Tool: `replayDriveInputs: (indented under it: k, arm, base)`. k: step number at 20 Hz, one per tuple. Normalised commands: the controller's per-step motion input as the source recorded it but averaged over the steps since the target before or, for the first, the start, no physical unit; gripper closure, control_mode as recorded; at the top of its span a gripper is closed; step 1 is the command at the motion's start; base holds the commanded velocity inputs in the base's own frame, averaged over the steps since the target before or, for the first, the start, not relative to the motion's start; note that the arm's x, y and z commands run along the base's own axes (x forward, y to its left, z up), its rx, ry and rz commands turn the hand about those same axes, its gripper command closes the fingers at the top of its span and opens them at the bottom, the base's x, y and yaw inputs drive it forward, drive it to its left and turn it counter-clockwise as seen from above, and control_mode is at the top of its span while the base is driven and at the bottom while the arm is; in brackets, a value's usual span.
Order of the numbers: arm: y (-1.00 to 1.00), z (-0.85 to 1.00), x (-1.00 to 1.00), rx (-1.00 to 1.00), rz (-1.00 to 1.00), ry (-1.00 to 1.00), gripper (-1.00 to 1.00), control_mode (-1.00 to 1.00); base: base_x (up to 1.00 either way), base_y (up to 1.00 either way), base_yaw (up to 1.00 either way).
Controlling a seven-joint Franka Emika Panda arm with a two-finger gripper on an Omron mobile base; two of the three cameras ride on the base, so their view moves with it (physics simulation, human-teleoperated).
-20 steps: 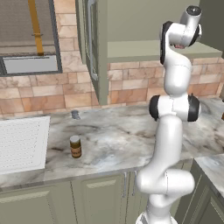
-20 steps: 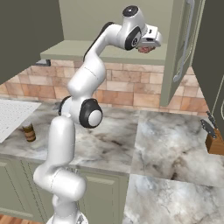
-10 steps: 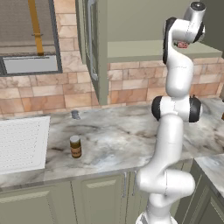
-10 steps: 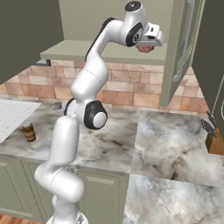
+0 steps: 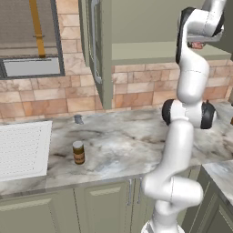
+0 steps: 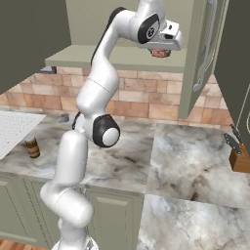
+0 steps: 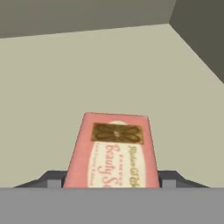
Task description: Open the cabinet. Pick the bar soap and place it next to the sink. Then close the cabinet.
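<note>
Open cabinet [image 6: 122, 61] shelf bare around soap [image 7: 113, 151]; doors [image 6: 202, 53] flank it.

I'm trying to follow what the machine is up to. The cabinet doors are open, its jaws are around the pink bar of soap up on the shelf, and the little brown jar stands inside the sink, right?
Nearly. The brown jar is not inside the sink; it stands on the marble counter beside it, as the left base view shows. The rest holds: the cabinet is open and the jaws flank the bar soap.

A brick backsplash [image 5: 136, 93] (tan and pink) rises behind the veined marble counter [image 5: 123, 141] over green base cabinets [image 5: 104, 205]
</note>
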Motion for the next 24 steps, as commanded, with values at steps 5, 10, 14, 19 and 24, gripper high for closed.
replayDriveInputs:
  k: [5,10,14,19,24]
  arm:
    - [0.28,-0.50,-0.84,-0.03,0.00,-0.22,1.00,-1.00]
    - [0.31,-0.63,-0.90,-0.08,0.00,-0.34,1.00,-1.00]
    - [0.30,-0.72,-0.94,-0.14,0.00,-0.41,1.00,-1.00]
    - [0.34,-0.76,-0.94,-0.18,0.00,-0.36,1.00,-1.00]
    - [0.39,-0.87,-0.83,-0.20,0.00,-0.26,1.00,-1.00]
  base:
    - [0.00,0.00,0.00]
    - [0.00,0.00,0.00]
    - [0.00,0.00,0.00]
    - [0.00,0.00,0.00]
    - [0.00,0.00,0.00]
